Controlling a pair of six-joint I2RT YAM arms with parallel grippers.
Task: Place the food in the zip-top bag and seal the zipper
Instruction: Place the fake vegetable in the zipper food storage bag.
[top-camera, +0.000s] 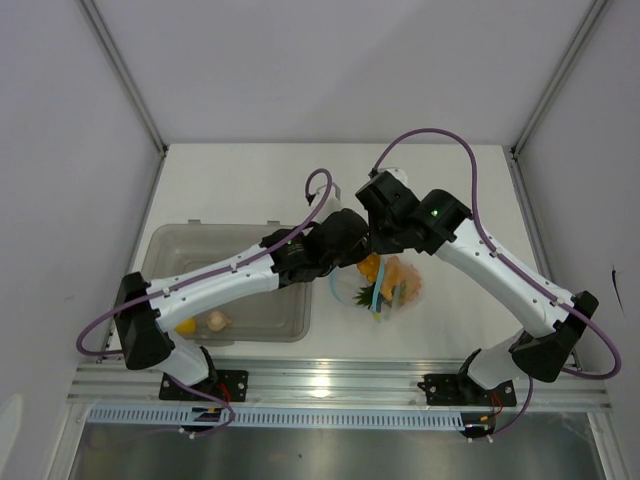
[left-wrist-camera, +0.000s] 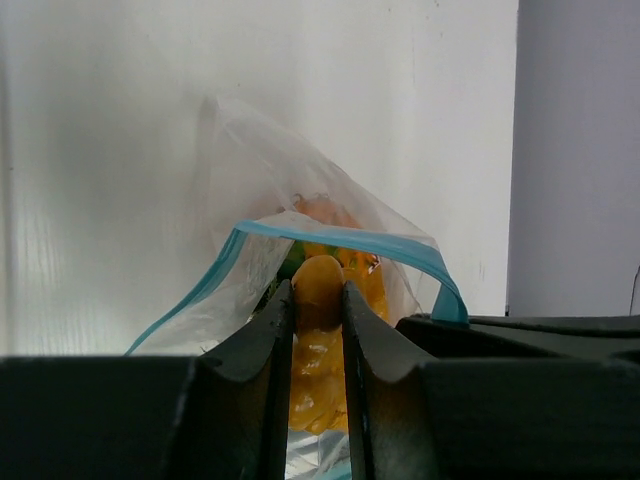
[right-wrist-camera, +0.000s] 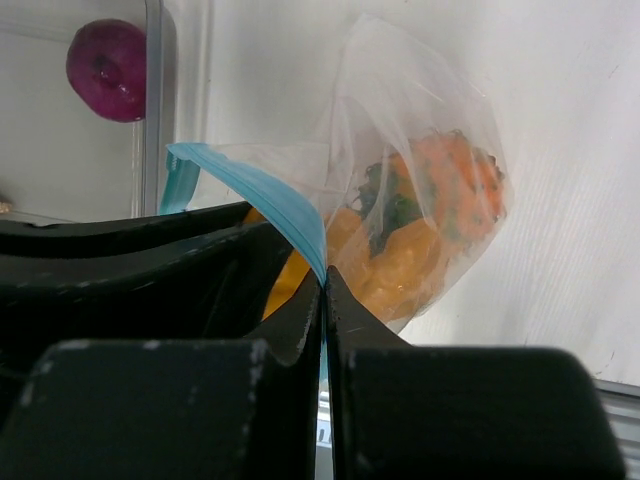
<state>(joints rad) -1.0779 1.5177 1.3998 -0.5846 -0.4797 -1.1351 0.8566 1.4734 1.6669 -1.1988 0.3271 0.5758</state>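
The clear zip-top bag lies at mid-table with orange and green food inside it. Its blue zipper arches over the open mouth. My left gripper is shut on an orange food piece right at that mouth, and the same piece shows from above. My right gripper is shut on the zipper strip at one end of the mouth and holds it up. From above, the left gripper and right gripper meet over the bag.
A translucent grey tub stands left of the bag. It holds a yellow lemon, a pale garlic bulb and a purple onion. Walls close in the table at the back and on both sides.
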